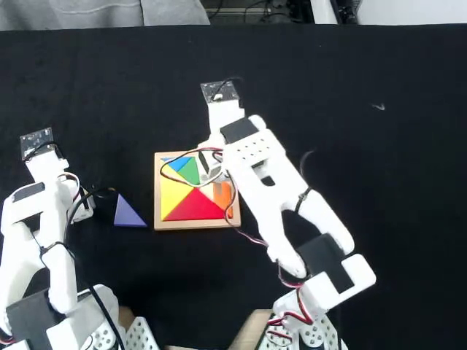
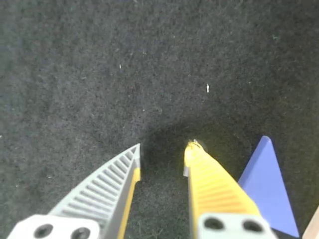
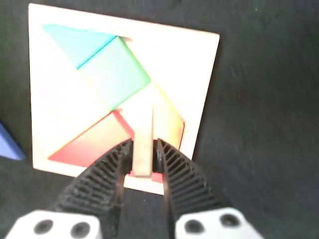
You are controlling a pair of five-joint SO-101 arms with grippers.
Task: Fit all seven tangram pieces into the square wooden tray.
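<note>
At bench (image 1: 379,182) centre: square wooden tray (image 1: 193,224), coloured pieces (image 1: 179,197) inside. Right end effector (image 3: 143,147) above tray, clamped on pale upright piece (image 3: 142,132). Blue triangular piece (image 1: 128,213) on bench beside tray; left end effector (image 2: 162,149) next to it, jaws apart.

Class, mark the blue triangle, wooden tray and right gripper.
blue triangle (image 1: 128,214): high view, centre of its face.
wooden tray (image 1: 191,224): high view, bare rim nearest the arms' bases.
right gripper (image 3: 143,148): right wrist view, midway between fingertips clamping a pale piece (image 3: 143,124).
</note>
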